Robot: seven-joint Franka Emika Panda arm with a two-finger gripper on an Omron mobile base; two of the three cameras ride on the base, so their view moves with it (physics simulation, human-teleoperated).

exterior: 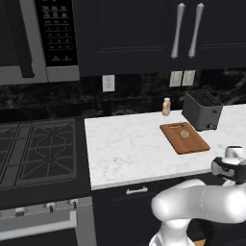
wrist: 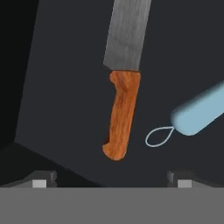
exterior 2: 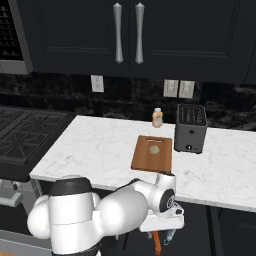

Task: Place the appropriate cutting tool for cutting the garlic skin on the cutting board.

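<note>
The cutting tool (wrist: 122,105), a knife with a grey metal blade and an orange-brown wooden handle, lies on a dark drawer floor, handle toward me. My gripper (wrist: 111,181) hovers above the handle's end, open, its fingertips (wrist: 41,179) spread wide with nothing between them. In the right base view the knife's orange handle (exterior 2: 157,243) peeks out under my hand, below the counter's front edge. On the counter, the reddish-brown cutting board (exterior: 193,143) (exterior 2: 149,160) carries the small pale garlic (exterior: 185,134) (exterior 2: 154,149).
A blue-handled utensil (wrist: 201,111) with a thin wire loop lies just right of the knife. The dark toaster (exterior: 202,110) (exterior 2: 190,128) stands beside the board, an orange-tan bottle (exterior: 166,106) (exterior 2: 157,118) behind it. The stove (exterior: 33,149) is to the left.
</note>
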